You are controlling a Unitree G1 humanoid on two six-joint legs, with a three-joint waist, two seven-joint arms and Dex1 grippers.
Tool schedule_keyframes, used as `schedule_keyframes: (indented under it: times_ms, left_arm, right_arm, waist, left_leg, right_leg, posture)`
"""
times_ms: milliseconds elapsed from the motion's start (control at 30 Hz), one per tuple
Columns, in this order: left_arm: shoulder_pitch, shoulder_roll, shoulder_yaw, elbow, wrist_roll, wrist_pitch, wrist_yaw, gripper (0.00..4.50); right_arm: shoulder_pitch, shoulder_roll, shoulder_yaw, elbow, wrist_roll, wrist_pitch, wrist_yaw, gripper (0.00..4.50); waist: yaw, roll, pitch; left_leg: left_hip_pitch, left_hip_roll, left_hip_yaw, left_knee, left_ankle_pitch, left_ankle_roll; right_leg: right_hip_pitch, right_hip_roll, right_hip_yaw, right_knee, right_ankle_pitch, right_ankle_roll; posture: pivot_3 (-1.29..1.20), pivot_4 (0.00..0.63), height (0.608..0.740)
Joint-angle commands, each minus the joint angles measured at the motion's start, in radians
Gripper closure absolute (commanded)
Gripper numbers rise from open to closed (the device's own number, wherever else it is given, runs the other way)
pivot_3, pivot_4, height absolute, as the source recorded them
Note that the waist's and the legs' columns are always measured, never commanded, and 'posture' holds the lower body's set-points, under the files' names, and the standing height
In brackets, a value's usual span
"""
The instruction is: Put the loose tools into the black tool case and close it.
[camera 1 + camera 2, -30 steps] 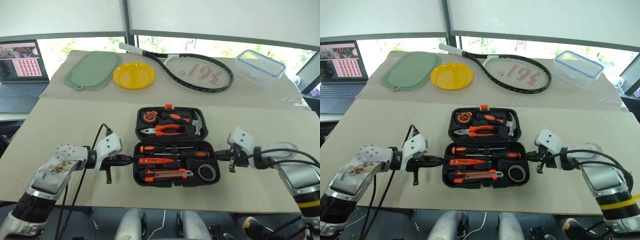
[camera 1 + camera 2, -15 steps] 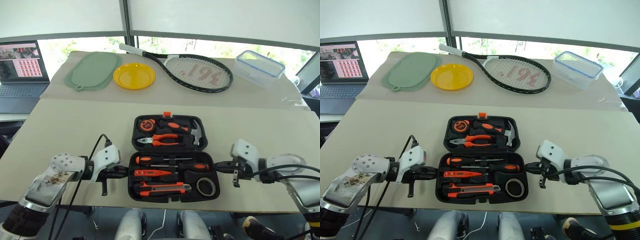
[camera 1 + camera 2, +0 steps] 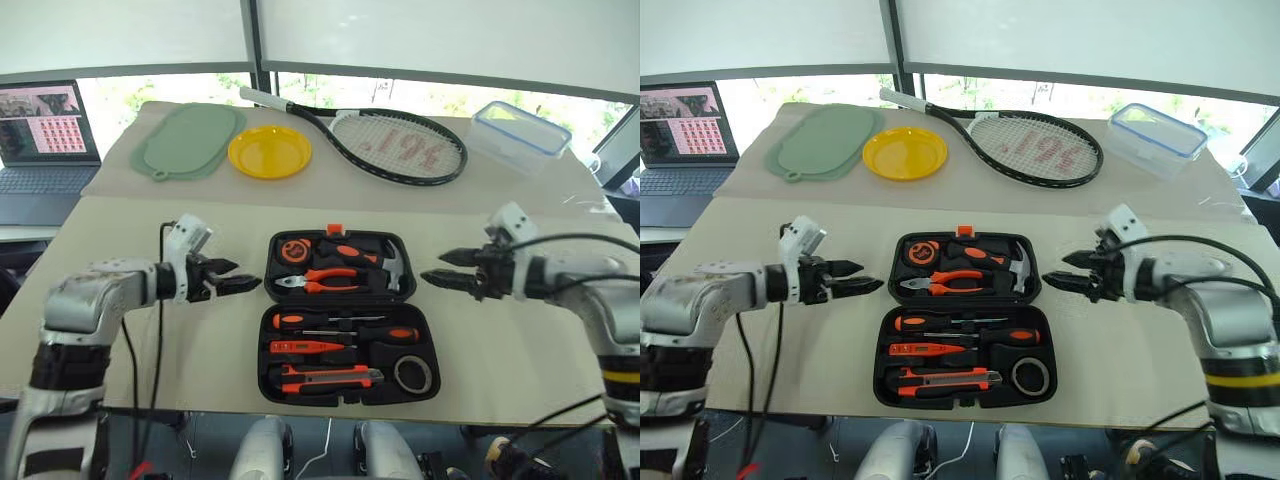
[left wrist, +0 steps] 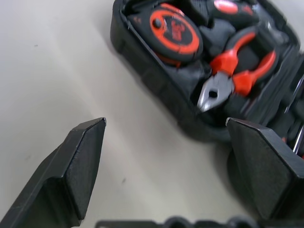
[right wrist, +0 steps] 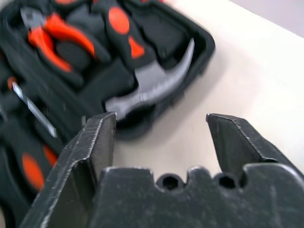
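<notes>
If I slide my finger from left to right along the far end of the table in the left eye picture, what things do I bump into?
Laptop → green mat → yellow plate → tennis racket → clear box with a blue rim.

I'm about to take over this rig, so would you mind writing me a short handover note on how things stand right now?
Left gripper: open, empty, hovering beside the left end of the black tool case, level with its far half.
Right gripper: open, empty, hovering off the case's right end, pointing inward.
Case: lies open on the table, orange latch at the far edge.
Done: the two screwdrivers, thin red screwdriver, utility knife and tape roll sit in the near half; pliers and hammer in the far half.
Left: close the case.
</notes>
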Motion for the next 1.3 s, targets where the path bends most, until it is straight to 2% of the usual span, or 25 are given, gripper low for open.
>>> schedule_keyframes:
  times_ms: [33,133,200,233,333,433,533,567,600,700,733,967,1033,1133,1300]
  left_arm:
    - [-0.043,-0.026,0.006,-0.003,-0.029,0.056,0.043,0.11]
    - [-0.056,-0.047,-0.024,0.022,-0.008,0.037,0.066,0.11]
    - [-0.062,-0.051,-0.032,0.036,-0.003,0.027,0.074,0.62]
    - [-0.06,-0.048,-0.038,0.036,-0.003,0.021,0.072,0.72]
    - [-0.048,-0.043,-0.047,0.03,-0.005,0.008,0.071,1.7]
    - [-0.039,-0.046,-0.048,0.021,-0.013,0.007,0.074,2.85]
    - [-0.038,-0.053,-0.046,0.018,-0.019,0.007,0.08,3.99]
    - [-0.037,-0.055,-0.045,0.015,-0.022,0.009,0.082,4.14]
    - [-0.034,-0.057,-0.045,0.009,-0.026,0.009,0.082,4.5]
    - [-0.027,-0.061,-0.043,-0.004,-0.036,0.013,0.083,4.5]
    - [-0.025,-0.063,-0.042,-0.007,-0.04,0.015,0.082,4.5]
    - [0.005,-0.114,-0.015,-0.102,-0.058,-0.101,0.068,4.5]
    - [-0.014,-0.159,0.006,-0.133,-0.037,-0.194,0.105,4.5]
    - [-0.008,-0.175,-0.019,-0.169,0.021,-0.333,0.109,4.5]
    - [0.088,-0.176,-0.094,-0.194,0.175,-0.604,0.113,4.5]
  right_arm:
    - [-0.062,0.022,0.01,0.049,0.006,0.059,-0.032,0.98]
    - [-0.083,0.042,0.045,0.081,-0.016,0.049,-0.049,0.98]
    - [-0.086,0.05,0.063,0.095,-0.028,0.036,-0.054,0.88]
    - [-0.083,0.054,0.069,0.101,-0.032,0.031,-0.054,0.88]
    - [-0.078,0.06,0.08,0.109,-0.041,0.024,-0.053,0.88]
    - [-0.072,0.063,0.093,0.103,-0.051,0.018,-0.051,1.6]
    - [-0.065,0.066,0.098,0.095,-0.047,0.014,-0.041,2.68]
    - [-0.064,0.067,0.099,0.091,-0.046,0.014,-0.041,2.88]
    - [-0.065,0.069,0.1,0.086,-0.044,0.015,-0.041,3.27]
    - [-0.068,0.076,0.098,0.076,-0.04,0.015,-0.043,4.31]
    - [-0.07,0.079,0.098,0.073,-0.038,0.015,-0.044,4.43]
    - [-0.098,0.109,0.063,0.024,-0.038,-0.028,-0.091,4.43]
    - [-0.114,0.132,0.043,0.012,-0.059,-0.094,-0.129,4.43]
    - [-0.104,0.141,0.047,-0.009,-0.104,-0.183,-0.153,4.43]
    - [0.001,0.128,0.081,-0.081,-0.196,-0.349,-0.16,4.43]
  waist:
    - [0.0,0.0,0.0]
    - [-0.001,0.0,0.0]
    - [-0.001,0.0,0.0]
    - [-0.001,0.0,0.0]
    - [-0.001,0.0,0.0]
    - [-0.001,0.0,0.0]
    - [-0.001,0.0,0.0]
    - [-0.001,0.0,0.0]
    - [-0.001,0.0,0.0]
    - [-0.003,0.0,0.0]
    - [-0.004,0.0,0.0]
    - [-0.005,0.0,0.0]
    - [-0.001,0.0,0.0]
    - [0.001,0.0,0.0]
    - [0.001,0.0,0.0]
  left_leg:
    - [0.0,0.0,0.0,0.0,0.0,0.0]
    - [0.0,0.0,0.0,0.0,0.0,0.0]
    - [-0.001,0.0,0.0,0.0,0.0,0.0]
    - [0.0,0.0,0.0,0.0,0.0,0.0]
    - [0.0,0.0,0.0,0.0,0.0,0.0]
    - [-0.001,0.0,0.0,0.0,0.0,0.0]
    - [0.0,0.0,0.0,0.0,0.0,0.0]
    - [0.0,0.0,0.0,0.0,0.0,0.0]
    - [0.0,0.0,0.0,0.0,0.0,0.0]
    - [0.0,0.0,0.0,0.0,0.0,0.0]
    - [0.001,0.0,0.0,0.0,0.0,0.0]
    - [0.001,0.0,0.0,0.0,0.0,-0.001]
    - [0.0,0.0,-0.001,0.0,0.0,-0.001]
    - [-0.002,0.0,-0.001,0.001,0.001,0.0]
    - [-0.003,-0.001,0.0,-0.003,0.001,-0.001]
  right_leg:
    - [0.0,0.0,0.0,0.0,0.0,0.0]
    - [0.0,0.0,0.0,0.0,0.0,0.0]
    - [0.0,0.0,0.0,-0.001,0.0,0.0]
    - [0.0,0.0,0.0,-0.001,0.0,0.0]
    - [0.0,0.0,0.0,-0.001,0.0,0.0]
    - [0.0,-0.001,0.0,-0.001,0.0,0.0]
    - [0.0,0.0,0.0,-0.001,0.0,0.0]
    - [0.0,-0.001,0.0,-0.001,0.0,0.0]
    - [0.0,-0.001,0.0,-0.001,0.0,0.0]
    - [0.0,0.0,0.0,0.0,0.0,0.0]
    - [0.001,0.0,0.0,0.0,0.0,0.0]
    - [0.001,-0.001,0.0,0.0,0.0,0.0]
    - [0.0,-0.001,0.0,0.0,0.001,0.0]
    - [-0.001,-0.001,0.0,0.0,0.002,0.001]
    - [-0.002,-0.001,0.0,-0.001,0.002,0.001]
  posture:
    - [0.0,0.15,0.738]
    - [0.0,0.15,0.738]
    - [0.0,0.15,0.738]
    - [0.0,0.15,0.738]
    - [0.0,0.15,0.738]
    - [0.0,0.15,0.738]
    - [0.0,0.15,0.738]
    - [0.0,0.15,0.738]
    - [0.0,0.15,0.738]
    - [0.0,0.15,0.738]
    - [0.0,0.15,0.738]
    - [0.0,0.15,0.738]
    - [0.0,0.15,0.738]
    - [0.0,0.15,0.738]
    - [0.0,0.15,0.738]
